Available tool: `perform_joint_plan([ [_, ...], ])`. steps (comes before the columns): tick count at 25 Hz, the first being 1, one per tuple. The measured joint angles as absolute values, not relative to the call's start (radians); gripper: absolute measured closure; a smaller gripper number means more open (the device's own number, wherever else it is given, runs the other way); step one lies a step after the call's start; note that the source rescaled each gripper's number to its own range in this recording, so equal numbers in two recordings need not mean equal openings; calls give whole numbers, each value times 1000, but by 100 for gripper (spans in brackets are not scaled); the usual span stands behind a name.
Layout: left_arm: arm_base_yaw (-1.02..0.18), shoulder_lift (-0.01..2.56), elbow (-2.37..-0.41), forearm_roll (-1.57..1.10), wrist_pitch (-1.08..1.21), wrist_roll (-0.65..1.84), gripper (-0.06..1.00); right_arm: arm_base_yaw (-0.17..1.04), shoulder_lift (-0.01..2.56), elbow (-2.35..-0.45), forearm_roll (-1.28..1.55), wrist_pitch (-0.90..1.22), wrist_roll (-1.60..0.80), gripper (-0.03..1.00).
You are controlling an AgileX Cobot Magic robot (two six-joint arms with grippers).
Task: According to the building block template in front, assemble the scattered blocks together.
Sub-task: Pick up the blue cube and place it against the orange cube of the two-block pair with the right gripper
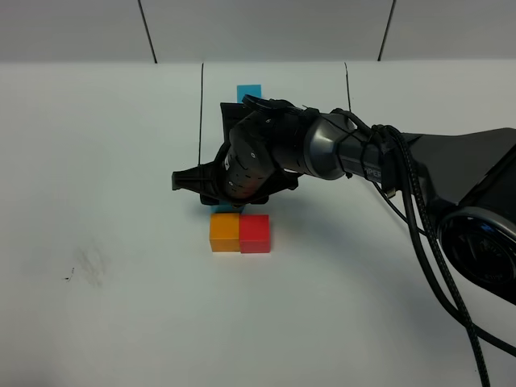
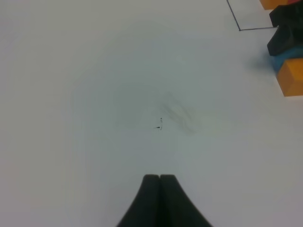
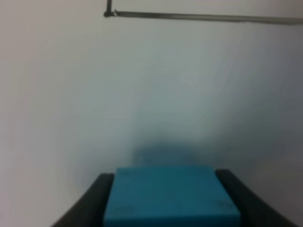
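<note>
An orange cube [image 1: 225, 232] and a red cube [image 1: 255, 233] sit joined side by side on the white table. My right gripper [image 1: 218, 203] reaches across the middle and is shut on the light blue cube [image 3: 170, 196], held between its dark fingers [image 3: 97, 196]. From above only a sliver of this cube [image 1: 211, 209] shows, directly behind the orange one. The arm hides most of the template; its black frame line [image 1: 200, 113] and blue cube [image 1: 249, 91] show. My left gripper [image 2: 160, 178] is shut and empty over bare table.
A faint smudge with a small dark mark [image 2: 160, 124] lies on the table at the left [image 1: 87, 266]. The right arm's cables [image 1: 419, 210] hang over the table's right side. The left wrist view catches the orange cube [image 2: 292, 78] and the frame corner [image 2: 240, 29].
</note>
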State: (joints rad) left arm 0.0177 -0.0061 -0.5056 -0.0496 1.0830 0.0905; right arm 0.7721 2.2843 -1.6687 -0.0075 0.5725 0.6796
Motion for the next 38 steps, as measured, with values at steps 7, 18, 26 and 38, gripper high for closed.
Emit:
perform_joint_plan([
  [7, 18, -6, -506, -50, 1083, 91, 94, 771, 2288, -1669, -7, 576, 757, 53],
  [18, 18, -6, -506, -50, 1083, 91, 94, 771, 2307, -1681, -28, 614, 795, 53],
  [26, 18, -6, -506, -50, 1083, 91, 94, 771, 2309, -1686, -29, 617, 795, 53],
  [38, 18, -6, -506, -50, 1083, 91, 94, 771, 2310, -1687, -29, 621, 795, 53],
])
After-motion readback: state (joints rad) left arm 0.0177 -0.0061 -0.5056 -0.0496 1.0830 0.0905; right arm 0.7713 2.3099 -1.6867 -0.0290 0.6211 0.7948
